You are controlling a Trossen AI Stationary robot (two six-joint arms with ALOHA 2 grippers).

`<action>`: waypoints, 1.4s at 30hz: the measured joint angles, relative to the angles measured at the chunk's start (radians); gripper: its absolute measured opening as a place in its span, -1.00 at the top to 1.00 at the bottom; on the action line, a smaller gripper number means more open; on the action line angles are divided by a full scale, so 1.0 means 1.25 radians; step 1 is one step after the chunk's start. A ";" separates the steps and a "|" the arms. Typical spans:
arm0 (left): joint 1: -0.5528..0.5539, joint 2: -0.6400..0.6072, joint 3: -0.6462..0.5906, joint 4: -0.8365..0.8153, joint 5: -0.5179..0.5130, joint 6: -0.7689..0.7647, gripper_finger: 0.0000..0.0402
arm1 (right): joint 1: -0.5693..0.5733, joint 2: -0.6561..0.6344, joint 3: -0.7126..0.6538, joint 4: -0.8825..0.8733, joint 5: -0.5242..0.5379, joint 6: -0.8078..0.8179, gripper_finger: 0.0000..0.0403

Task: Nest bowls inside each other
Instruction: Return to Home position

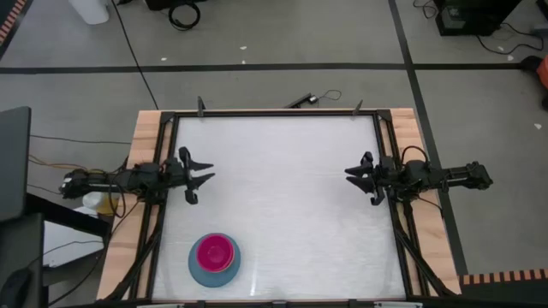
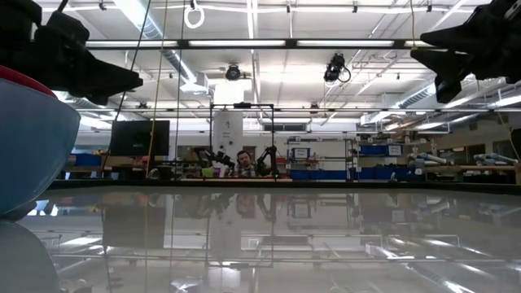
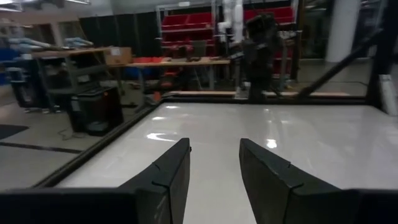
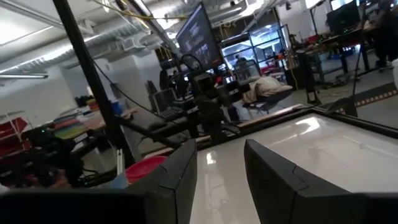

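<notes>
A stack of bowls stands near the table's near-left corner. A red-magenta bowl (image 1: 214, 252) sits inside a larger light blue bowl (image 1: 211, 272), which rests on its base. The low view shows the blue bowl's wall (image 2: 32, 150) close at the left, and the right wrist view shows the red rim (image 4: 144, 168). My left gripper (image 1: 208, 171) hangs open at the table's left edge, level and pointing right, well clear of the stack. My right gripper (image 1: 349, 176) hangs open at the right edge, pointing left. Nothing lies between either pair of fingers (image 3: 214, 146) (image 4: 221, 144).
A black frame rail (image 1: 274, 112) runs around the white tabletop, with wooden strips (image 1: 141, 154) outside it. The middle and far part of the tabletop (image 1: 282, 188) carry no objects. A person (image 2: 242, 158) sits far off in the room behind the table.
</notes>
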 joint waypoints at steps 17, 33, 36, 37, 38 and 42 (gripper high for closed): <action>0.001 0.000 0.000 0.002 -0.015 0.007 0.30 | 0.000 0.000 0.000 0.000 -0.003 -0.002 0.30; 0.001 0.000 -0.001 0.002 -0.015 0.007 0.30 | 0.000 0.000 0.000 0.000 -0.004 -0.002 0.30; 0.001 0.000 -0.001 0.002 -0.015 0.007 0.30 | 0.000 0.000 0.000 0.000 -0.004 -0.002 0.30; 0.001 0.000 -0.001 0.002 -0.015 0.007 0.30 | 0.000 0.000 0.000 0.000 -0.004 -0.002 0.30; 0.001 0.000 -0.001 0.002 -0.015 0.007 0.30 | 0.000 0.000 0.000 0.000 -0.004 -0.002 0.30; 0.001 0.000 -0.001 0.002 -0.015 0.007 0.30 | 0.000 0.000 0.000 0.000 -0.004 -0.002 0.30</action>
